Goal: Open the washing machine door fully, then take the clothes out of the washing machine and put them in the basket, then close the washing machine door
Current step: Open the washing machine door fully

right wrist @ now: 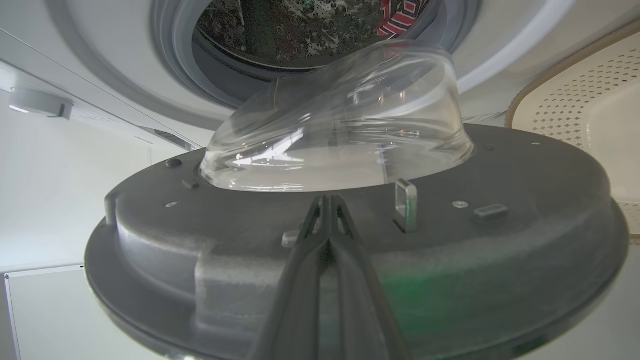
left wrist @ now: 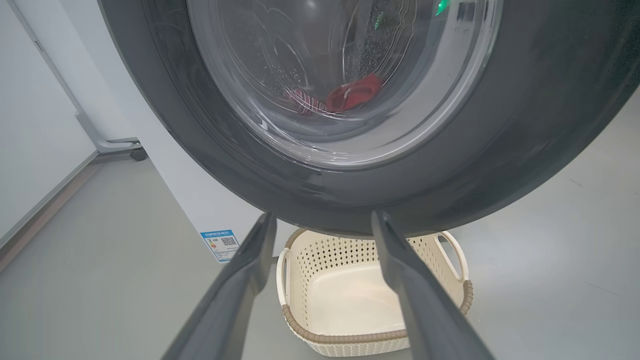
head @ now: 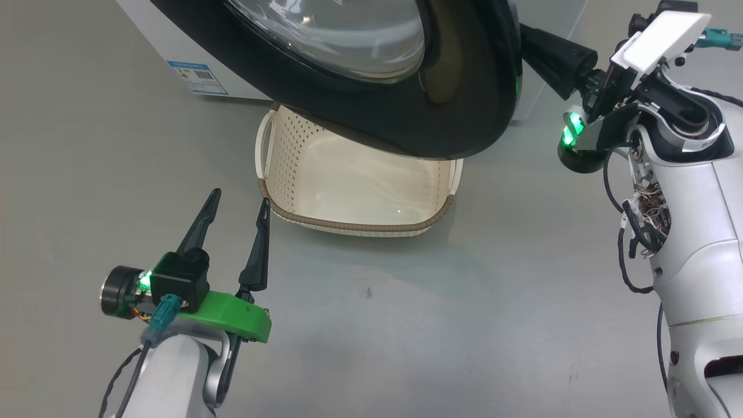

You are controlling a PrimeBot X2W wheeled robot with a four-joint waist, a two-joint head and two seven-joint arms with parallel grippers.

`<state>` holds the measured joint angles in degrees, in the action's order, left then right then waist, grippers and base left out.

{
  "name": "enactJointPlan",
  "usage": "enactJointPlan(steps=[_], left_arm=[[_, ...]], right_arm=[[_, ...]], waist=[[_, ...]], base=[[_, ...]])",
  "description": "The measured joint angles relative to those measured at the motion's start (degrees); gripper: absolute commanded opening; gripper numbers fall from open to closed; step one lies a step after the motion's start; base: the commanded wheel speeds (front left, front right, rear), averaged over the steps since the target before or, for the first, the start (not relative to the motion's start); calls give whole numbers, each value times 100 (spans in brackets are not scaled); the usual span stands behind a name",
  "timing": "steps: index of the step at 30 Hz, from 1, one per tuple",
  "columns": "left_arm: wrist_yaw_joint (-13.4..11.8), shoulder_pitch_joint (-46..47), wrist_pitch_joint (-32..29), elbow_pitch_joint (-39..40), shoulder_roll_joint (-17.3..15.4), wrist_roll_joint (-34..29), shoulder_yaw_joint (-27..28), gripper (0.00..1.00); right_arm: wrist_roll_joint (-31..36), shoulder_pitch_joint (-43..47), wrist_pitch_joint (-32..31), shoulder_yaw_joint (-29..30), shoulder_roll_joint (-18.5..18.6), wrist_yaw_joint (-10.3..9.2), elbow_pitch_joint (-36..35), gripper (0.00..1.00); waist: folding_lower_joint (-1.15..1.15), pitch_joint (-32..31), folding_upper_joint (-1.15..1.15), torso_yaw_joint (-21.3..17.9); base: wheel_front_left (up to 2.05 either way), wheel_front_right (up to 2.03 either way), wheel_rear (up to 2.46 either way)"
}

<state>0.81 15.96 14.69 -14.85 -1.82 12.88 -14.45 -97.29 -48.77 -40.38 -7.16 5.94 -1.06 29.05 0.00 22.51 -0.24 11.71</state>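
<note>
The washing machine door, with its glossy black rim and clear glass bowl, stands partly open above the basket. My right gripper is shut with nothing in it. Its tips rest against the door's grey inner face, beside the metal latch. In the head view its dark fingers reach behind the rim. My left gripper stands open and empty over the floor, left of the basket. The red clothes lie in the drum, seen through the glass. The cream basket holds nothing.
The white washing machine carries a blue sticker at its lower corner. A wheeled white frame stands by the wall to its left. My own white body fills the right of the head view. Grey floor lies before the basket.
</note>
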Motion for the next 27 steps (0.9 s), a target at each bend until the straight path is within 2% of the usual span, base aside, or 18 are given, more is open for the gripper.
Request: enactJointPlan(steps=[11,27], left_arm=[[-9,-7,0,-154,1,-3,-36,100],[-9,-136,0,-282,-1,-3,-64,100]], right_arm=[[-57,367,-378,-281,-66,213,151,0],[-250,934,-723,-762,-189,378,187,0]], waist=[[0,-274,0,-63],[0,-783,0,-46]], base=[[0,0,0],[0,0,0]])
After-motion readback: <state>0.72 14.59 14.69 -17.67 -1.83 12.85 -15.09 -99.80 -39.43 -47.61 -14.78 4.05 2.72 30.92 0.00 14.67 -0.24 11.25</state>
